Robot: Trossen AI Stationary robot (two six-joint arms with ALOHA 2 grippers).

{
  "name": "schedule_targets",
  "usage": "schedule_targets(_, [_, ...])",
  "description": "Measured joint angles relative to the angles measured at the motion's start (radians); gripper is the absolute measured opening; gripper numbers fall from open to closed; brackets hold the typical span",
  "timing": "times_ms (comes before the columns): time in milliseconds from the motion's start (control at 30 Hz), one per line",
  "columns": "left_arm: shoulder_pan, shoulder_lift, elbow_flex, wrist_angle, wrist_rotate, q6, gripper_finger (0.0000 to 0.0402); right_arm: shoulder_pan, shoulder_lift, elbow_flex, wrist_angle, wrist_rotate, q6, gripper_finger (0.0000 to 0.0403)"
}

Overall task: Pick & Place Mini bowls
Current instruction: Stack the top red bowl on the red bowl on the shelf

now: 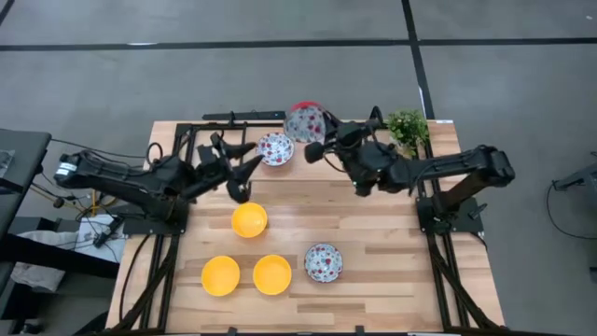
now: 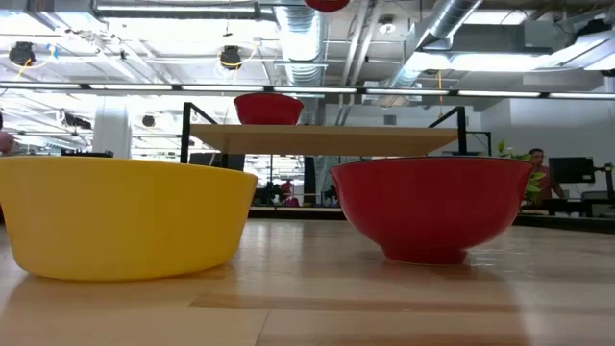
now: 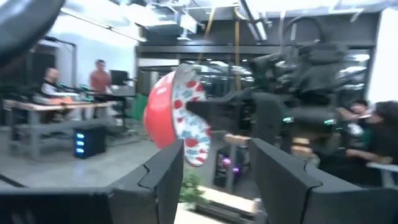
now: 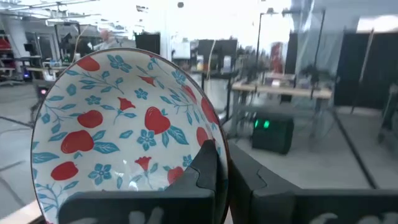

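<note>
At table's far edge: right gripper (image 1: pixel 315 149) pinches rim of a floral bowl (image 1: pixel 305 122), held tilted in the air, one finger inside, one outside. Left gripper (image 1: pixel 244 170), fingers spread, empty, near 2nd floral bowl (image 1: pixel 275 148). Three yellow bowls (image 1: pixel 249 220) and a 3rd floral bowl (image 1: pixel 323 262) sit nearer the front.

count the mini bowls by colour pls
Plain glossy yellow round bowls: 3
White floral-speckled round bowls with red outside: 3, one of them held tilted in the right gripper
Total: 6
</note>
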Motion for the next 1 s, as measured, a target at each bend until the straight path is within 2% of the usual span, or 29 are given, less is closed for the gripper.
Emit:
schedule_targets(100, [0.045, 0.021, 0.000, 0.030, 0.001, 0.002, 0.0182, -0.003, 0.061, 0.000, 0.170, -0.002, -0.162, 0.0002])
schedule_targets(200, [0.078, 0.030, 0.000, 0.030, 0.001, 0.002, 0.0182, -0.002, 0.112, 0.021, 0.258, -0.022, -0.276, 0.0002])
schedule_targets(500, [0.129, 0.027, 0.000, 0.035, -0.001, 0.006, 0.0182, 0.011, 0.264, 0.210, 0.265, -0.072, -0.459, 0.0003])
schedule_targets(700, [0.135, 0.027, 0.000, 0.032, -0.076, 0.030, 0.0182, 0.030, 0.344, 0.325, 0.264, -0.019, -0.627, 0.0003])
schedule_targets(800, [0.135, 0.027, 0.000, 0.033, -0.104, 0.072, 0.0182, 0.038, 0.360, 0.350, 0.260, 0.002, -0.676, 0.0003])
schedule_targets(1000, [0.135, 0.027, 0.000, 0.033, -0.132, 0.073, 0.0179, 0.045, 0.359, 0.354, 0.257, 0.009, -0.671, 0.0003])
